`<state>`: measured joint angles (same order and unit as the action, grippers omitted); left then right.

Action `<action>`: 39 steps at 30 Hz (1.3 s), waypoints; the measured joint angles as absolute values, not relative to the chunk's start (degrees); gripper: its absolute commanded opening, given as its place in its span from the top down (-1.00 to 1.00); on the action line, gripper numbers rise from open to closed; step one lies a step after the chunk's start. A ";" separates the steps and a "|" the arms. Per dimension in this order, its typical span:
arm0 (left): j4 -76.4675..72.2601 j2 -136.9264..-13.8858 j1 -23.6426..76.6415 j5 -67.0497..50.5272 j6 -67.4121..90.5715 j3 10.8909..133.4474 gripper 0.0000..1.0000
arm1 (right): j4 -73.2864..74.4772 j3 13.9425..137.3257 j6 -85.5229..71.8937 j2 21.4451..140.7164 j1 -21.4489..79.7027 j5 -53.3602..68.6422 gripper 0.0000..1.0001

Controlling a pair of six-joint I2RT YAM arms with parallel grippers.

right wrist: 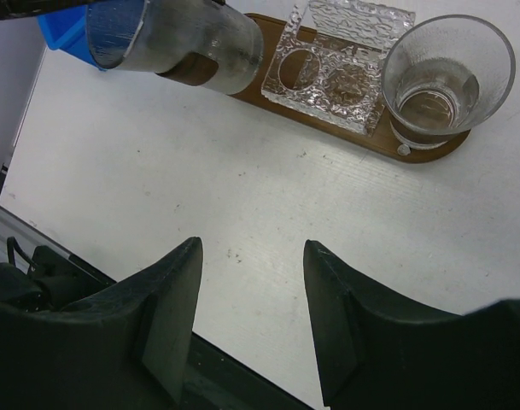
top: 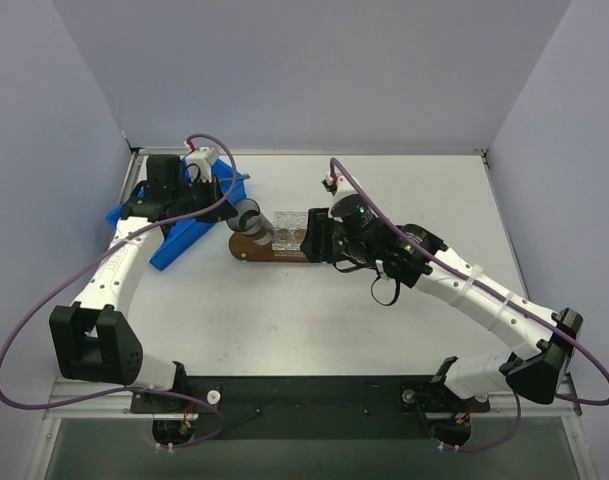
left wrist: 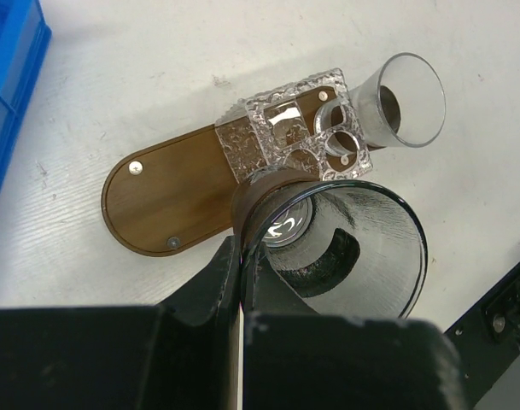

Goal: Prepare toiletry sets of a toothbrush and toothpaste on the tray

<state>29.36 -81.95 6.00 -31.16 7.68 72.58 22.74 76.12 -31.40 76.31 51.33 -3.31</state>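
Now the left gripper [left wrist: 242,260] is pressed shut on the rim of a dark cup [left wrist: 362,248]. The cup is held tipped over the tray [left wrist: 170,192], at its left end in the top view. The right gripper [right wrist: 253,248] is partly open and nothing is held in it. The tray is seen in the middle of the top view, with its long side running left to right. In the right wrist view it lies ahead of the fingers, across the top of the frame. 1 clear holder [right wrist: 341,60] and 1 glass [right wrist: 447,77] are stood on it. No toothpaste or toothbrush can be seen anywhere. Both grippers are near the tray, 1 at each end. The right one is free, so it is judged better placed for the next pick.
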 measured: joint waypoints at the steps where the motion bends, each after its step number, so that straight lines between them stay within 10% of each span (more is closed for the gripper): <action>1: 29.39 -81.89 6.50 -30.55 7.90 72.55 1.00 | 22.63 76.69 -31.40 76.58 51.88 -4.19 0.09; 17: 23.14 -69.97 23.00 3.66 23.42 60.71 1.00 | 9.82 84.71 -36.07 91.26 54.04 -8.88 0.21; 39: 21.76 -67.79 27.24 18.39 28.45 57.54 1.00 | 12.25 93.97 -41.60 105.71 53.56 -7.53 0.35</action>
